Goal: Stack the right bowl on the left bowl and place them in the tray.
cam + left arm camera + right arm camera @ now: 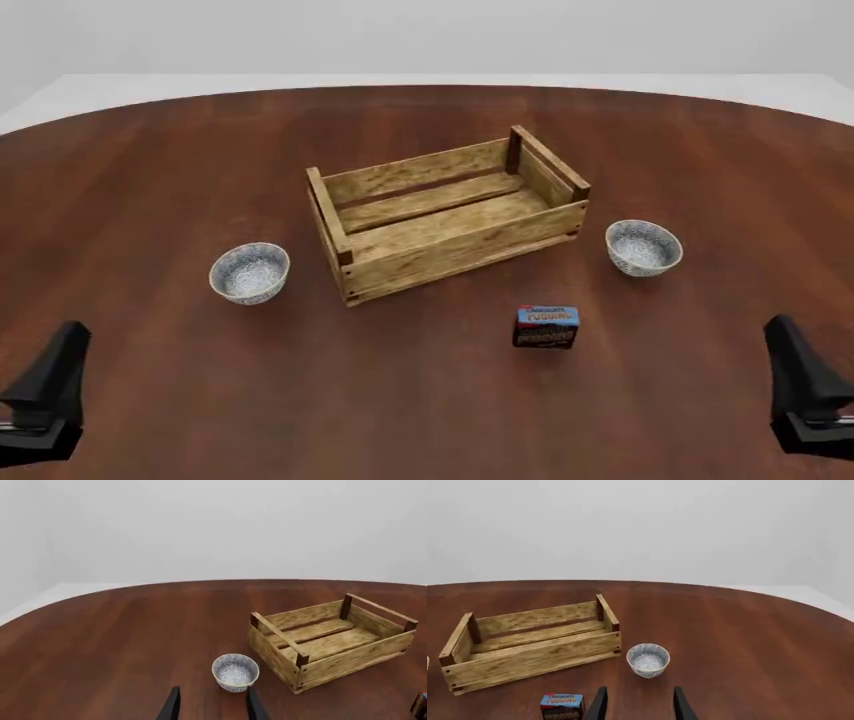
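Front view, left to right. Left gripper [47, 385]: near table edge, fingers apart, holding nothing. Left bowl [250, 272]: upright, near tray's left end, not touching. Tray [445, 211]: centre, angled, nothing inside. Pudding box [547, 327]: before tray's right end, clear of both bowls. Right bowl [643, 247]: upright, near tray's right end, apart from it. Right gripper [807, 385]: near edge, fingers spread, nothing held. Step in hand, judged: reach for right bowl. Best taken from above, one finger inside the rim, steering wide of pudding box.
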